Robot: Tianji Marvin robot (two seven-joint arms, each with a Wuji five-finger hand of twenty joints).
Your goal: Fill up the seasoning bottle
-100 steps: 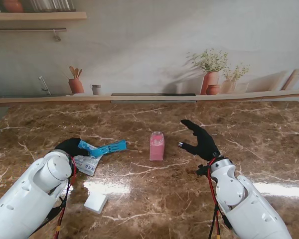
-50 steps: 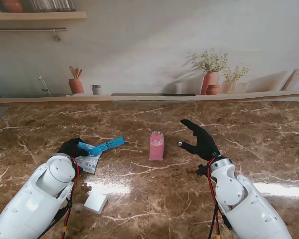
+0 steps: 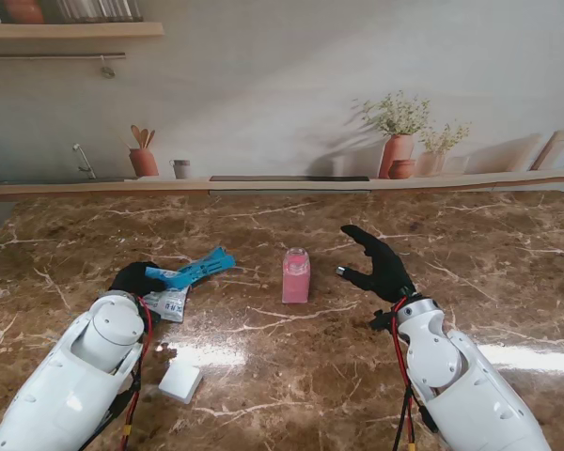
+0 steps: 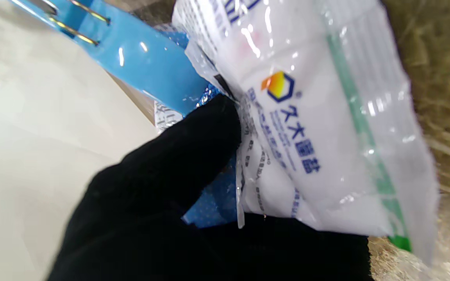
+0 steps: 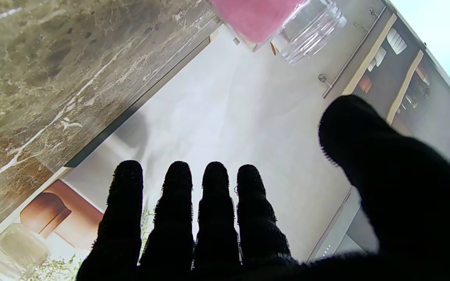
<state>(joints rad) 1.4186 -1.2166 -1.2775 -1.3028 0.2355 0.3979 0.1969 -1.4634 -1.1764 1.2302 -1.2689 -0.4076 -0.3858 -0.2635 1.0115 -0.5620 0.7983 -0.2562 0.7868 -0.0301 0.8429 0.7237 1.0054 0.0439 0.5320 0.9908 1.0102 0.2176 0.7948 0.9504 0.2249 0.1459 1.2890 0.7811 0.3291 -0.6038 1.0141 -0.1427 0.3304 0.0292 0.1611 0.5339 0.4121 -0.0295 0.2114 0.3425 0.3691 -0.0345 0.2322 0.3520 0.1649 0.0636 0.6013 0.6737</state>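
A clear seasoning bottle [image 3: 296, 274] with pink contents and no cap stands upright mid-table; its open mouth shows in the right wrist view [image 5: 287, 23]. My right hand [image 3: 376, 263] hovers open just to its right, fingers spread and not touching it. My left hand [image 3: 136, 278], in a black glove, is shut on a white salt bag [image 3: 169, 303] sealed by a blue clip [image 3: 195, 269]. The left wrist view shows the bag [image 4: 318, 128] and the clip [image 4: 147, 62] pinched under my thumb [image 4: 178, 164].
A small white square lid [image 3: 180, 381] lies on the marble table [image 3: 291, 376] near my left forearm. A ledge [image 3: 282, 184] runs along the far table edge in front of a printed kitchen backdrop.
My left hand has closed on the salt bag. The right hand and the bottle have stayed put.
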